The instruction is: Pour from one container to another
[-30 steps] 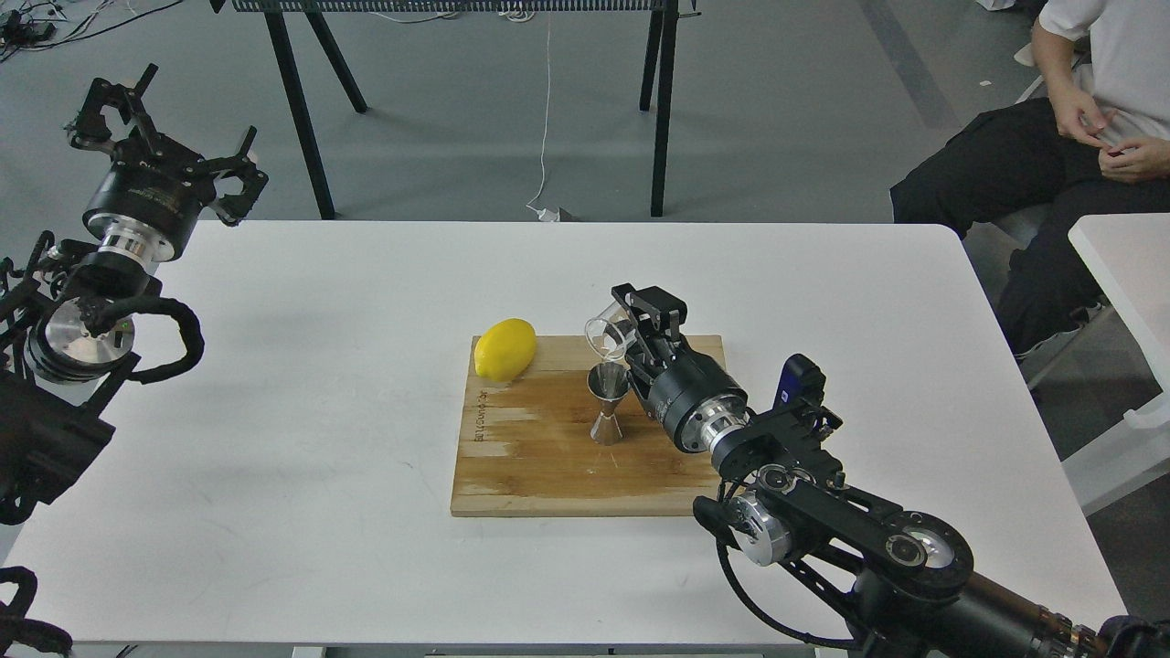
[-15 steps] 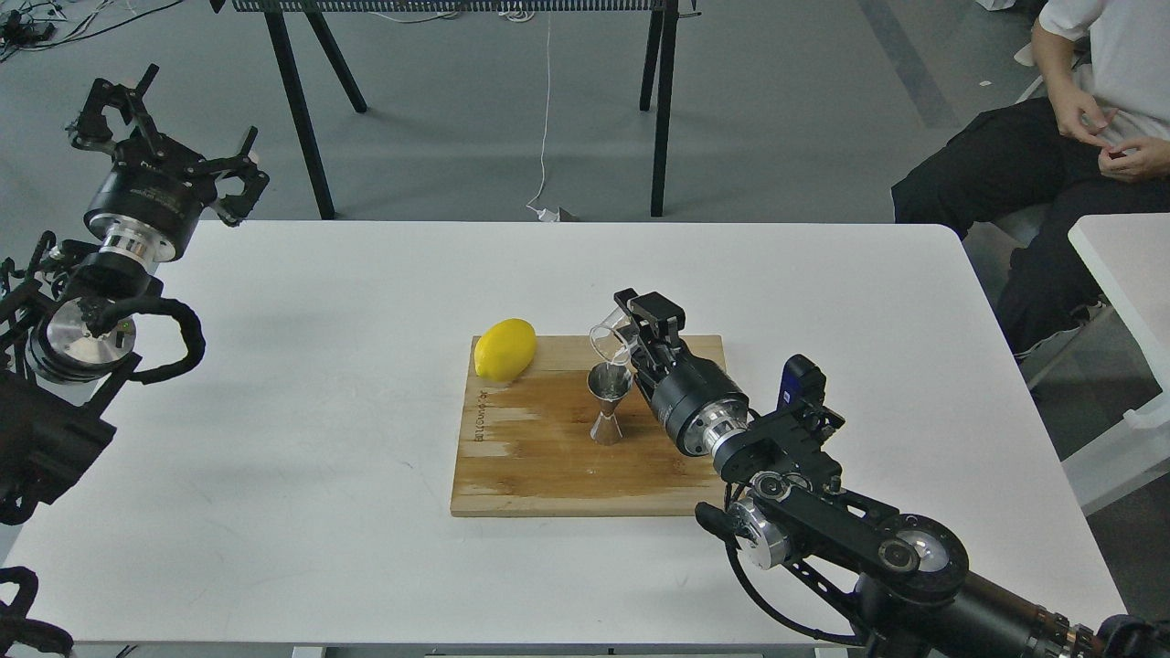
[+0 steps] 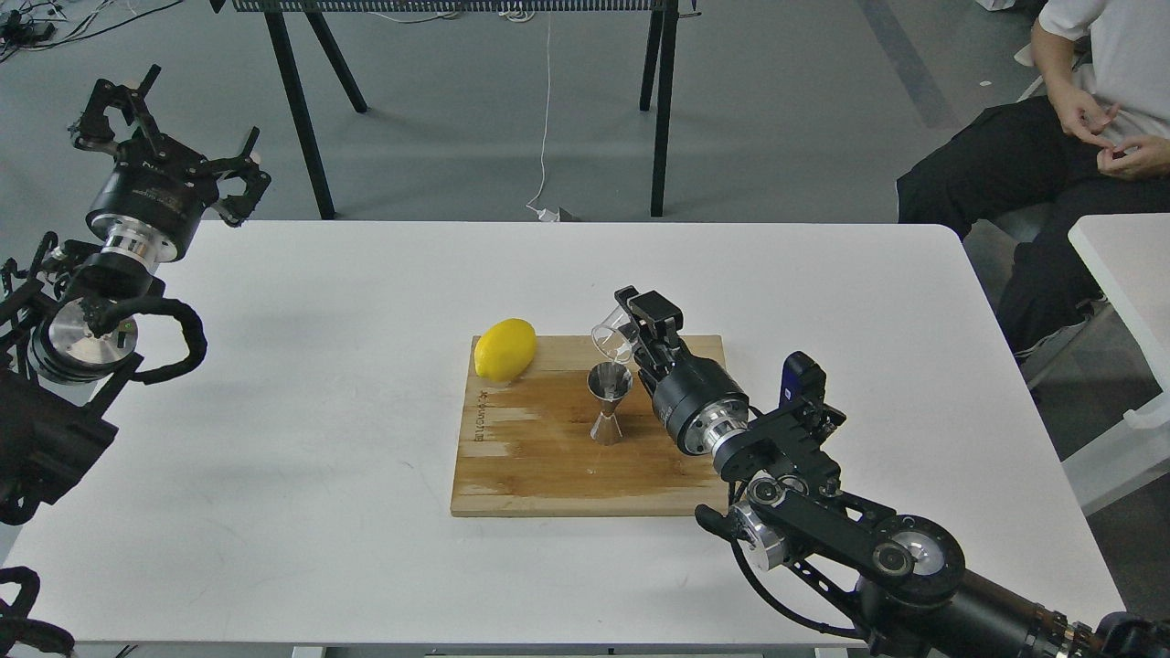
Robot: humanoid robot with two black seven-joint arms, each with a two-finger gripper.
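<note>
- the black right arm comes in from the near right corner of the white rectangular surface (image 3: 274, 512) and reaches toward the pale bamboo cutting board (image 3: 539, 466), the landmark for everything here.
- on the board, right of its middle, stands the shiny stainless-steel hourglass jigger (image 3: 608, 404), upright on its lower cone with the upper cone open to the top.
- the right gripper (image 3: 632, 331) hangs just above and behind the jigger; its jaws are clamped on the small clear glass cup with rounded sides (image 3: 612, 336), which is tipped toward the left with its lip low over the jigger's mouth.
- judged from that tilt, the pour is in hand; whether liquid is running, or how much is left in the cup, cannot be made out.
- to do it well: keep the lip centred over the narrow mouth and close to it, add tilt slowly, and keep the grip firm so the smooth glass does not turn in the jaws.
- the jigger has a small foot and nothing steadies it, so a nudge from the cup or the jaws could topple it.
- a yellow lemon (image 3: 505, 348) lies on the board's far left corner, clear of the pour.
- well left of the board, over the surface's far left corner, the left gripper (image 3: 169, 137) hangs with jaws spread wide, holding nothing.
</note>
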